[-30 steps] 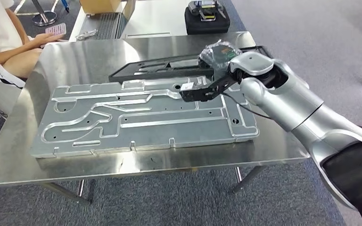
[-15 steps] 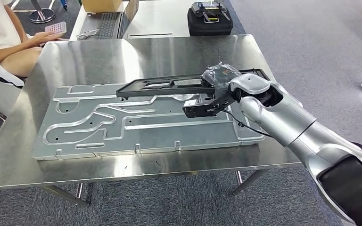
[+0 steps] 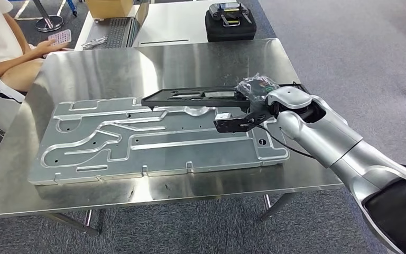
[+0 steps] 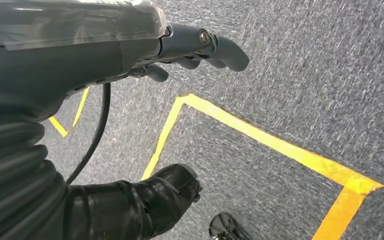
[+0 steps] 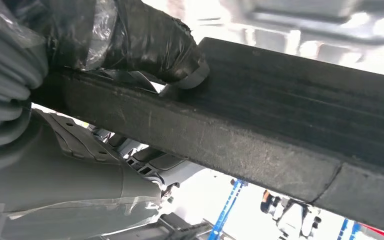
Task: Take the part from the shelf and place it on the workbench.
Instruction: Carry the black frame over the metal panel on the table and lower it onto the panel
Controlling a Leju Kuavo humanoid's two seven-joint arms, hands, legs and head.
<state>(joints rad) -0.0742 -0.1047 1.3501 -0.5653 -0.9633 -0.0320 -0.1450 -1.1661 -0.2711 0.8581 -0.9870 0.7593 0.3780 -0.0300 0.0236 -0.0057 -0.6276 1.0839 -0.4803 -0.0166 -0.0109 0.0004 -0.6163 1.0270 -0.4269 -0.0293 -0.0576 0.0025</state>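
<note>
The black frame part (image 3: pixel 201 96), a long flat rectangular piece with cut-out openings, is held just above the far edge of the machined aluminium plate (image 3: pixel 153 140) on the steel workbench (image 3: pixel 137 63), roughly level and running left to right; whether its left end touches the plate cannot be told. The right hand (image 3: pixel 255 87), wrapped in clear plastic film, grips the part right of its middle, with the thumb (image 5: pixel 145 37) pressed on one flat face in the right wrist view. The part appears stiff and fairly light, with a matte, slightly rough surface unlikely to slip. Because it is held off-centre, its long free span will probably lever against the grip, so a hold nearer the middle rail would be steadier. It is best set down flat. The left hand (image 4: pixel 200 47) hangs over grey carpet marked with yellow tape (image 4: pixel 260 140), fingers curled in on nothing. A seated person (image 3: pixel 0 47) is at the far left, and a black case (image 3: pixel 230 21) sits on a farther table.
</note>
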